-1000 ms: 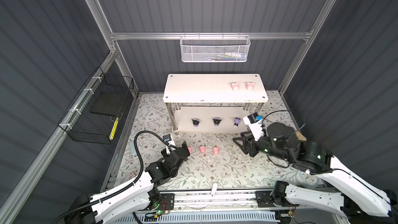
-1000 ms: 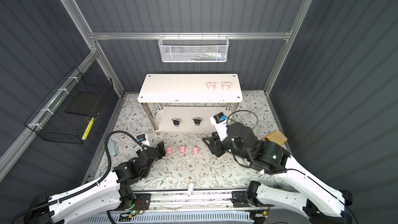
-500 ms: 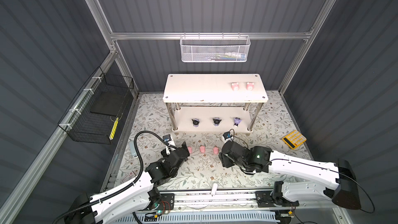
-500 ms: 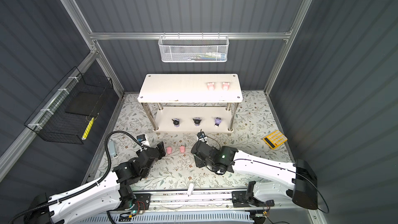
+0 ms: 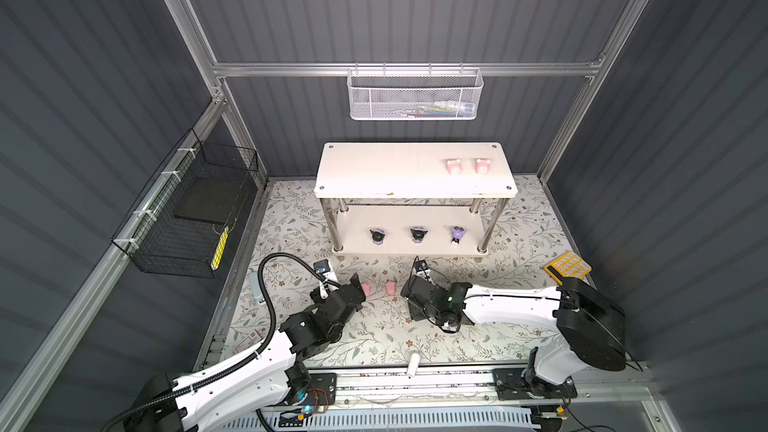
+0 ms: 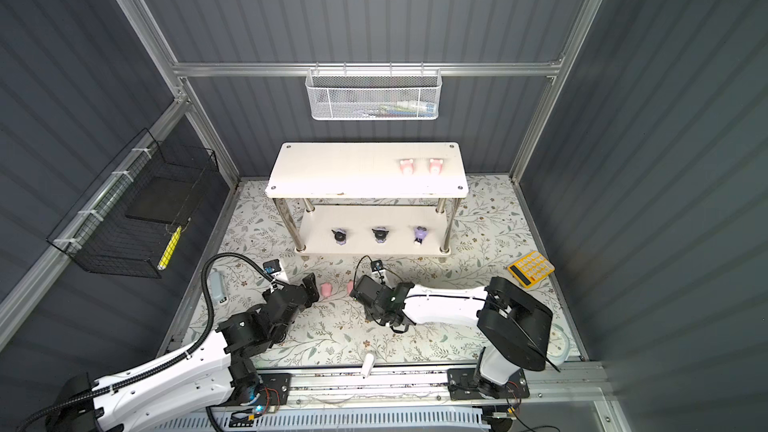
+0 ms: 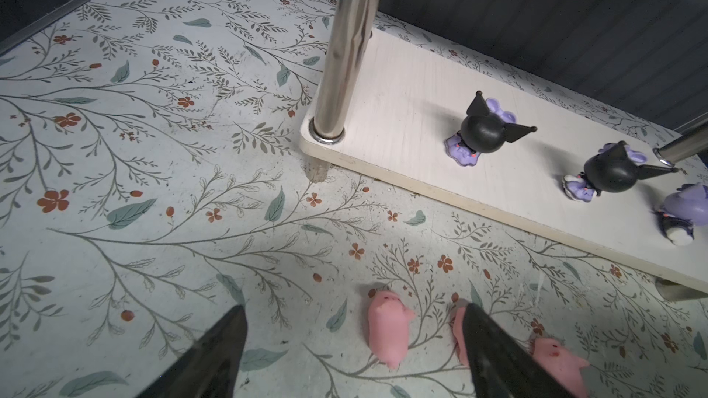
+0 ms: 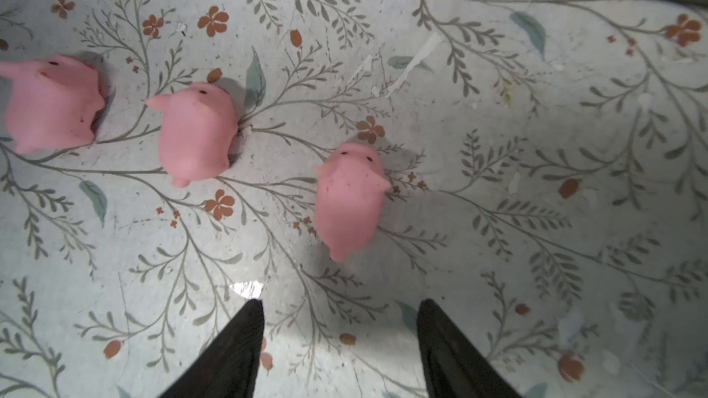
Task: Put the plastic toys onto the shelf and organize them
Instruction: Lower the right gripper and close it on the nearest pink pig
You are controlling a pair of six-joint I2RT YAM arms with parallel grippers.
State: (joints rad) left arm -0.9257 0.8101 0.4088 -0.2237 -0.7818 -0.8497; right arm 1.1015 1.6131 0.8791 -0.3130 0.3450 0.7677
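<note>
The shelf (image 5: 386,178) stands at the back of the floral mat. Two pink plastic toys (image 5: 454,166) sit on its top board and three purple ones (image 5: 417,234) on its lower board. Three more pink toys lie in a row on the mat in front; both top views show only two (image 5: 365,288). My left gripper (image 7: 352,307) is open well above the mat, with one pink toy (image 7: 387,329) lying untouched beyond its fingers. My right gripper (image 8: 340,302) is open and empty, just short of the nearest pink toy (image 8: 350,197).
A yellow calculator (image 5: 568,268) lies on the mat at the right, and a pale blue clock (image 6: 559,344) at the front right corner. A white mesh basket (image 5: 415,95) hangs on the back wall. A black wire basket (image 5: 187,209) hangs on the left wall.
My right arm has swung from the shelf's right end down to the mat beside the pink toys, and its jaws have widened. The left arm has not moved.
</note>
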